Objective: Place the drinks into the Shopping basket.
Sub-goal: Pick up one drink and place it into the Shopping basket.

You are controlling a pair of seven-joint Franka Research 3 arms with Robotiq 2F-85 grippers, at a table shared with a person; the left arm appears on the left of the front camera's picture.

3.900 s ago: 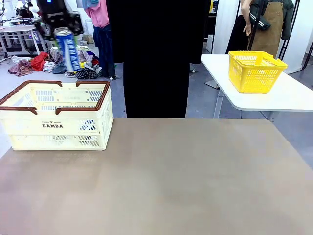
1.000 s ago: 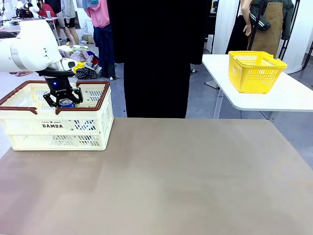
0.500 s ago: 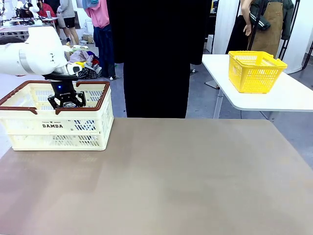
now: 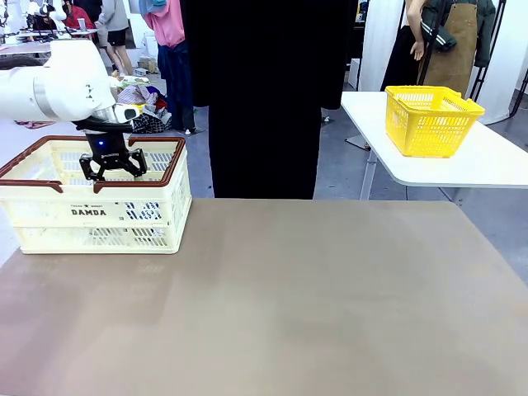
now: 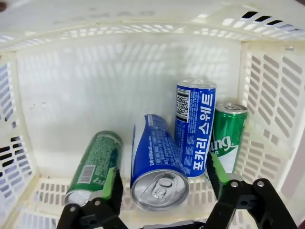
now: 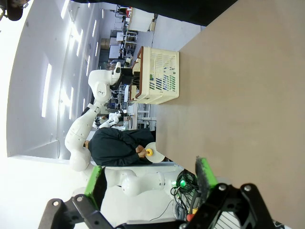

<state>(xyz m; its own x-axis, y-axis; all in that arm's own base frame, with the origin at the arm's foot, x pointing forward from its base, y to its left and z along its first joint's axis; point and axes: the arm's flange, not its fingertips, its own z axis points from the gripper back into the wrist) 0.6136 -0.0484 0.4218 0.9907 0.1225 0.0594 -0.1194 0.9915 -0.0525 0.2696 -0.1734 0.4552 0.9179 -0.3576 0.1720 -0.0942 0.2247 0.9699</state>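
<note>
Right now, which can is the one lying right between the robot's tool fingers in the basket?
Look inside the cream Shopping basket, down at its slotted floor. Four cans sit there: two green, two blue. The one you want is the blue can tipped over, its silver top and pull tab facing the camera, unlike the other blue can, which stands upright.

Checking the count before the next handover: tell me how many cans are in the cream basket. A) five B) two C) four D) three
C: the left wrist view shows four cans in the Shopping basket: a lying green can, a tilted blue can, an upright blue can and an upright green can.
</note>
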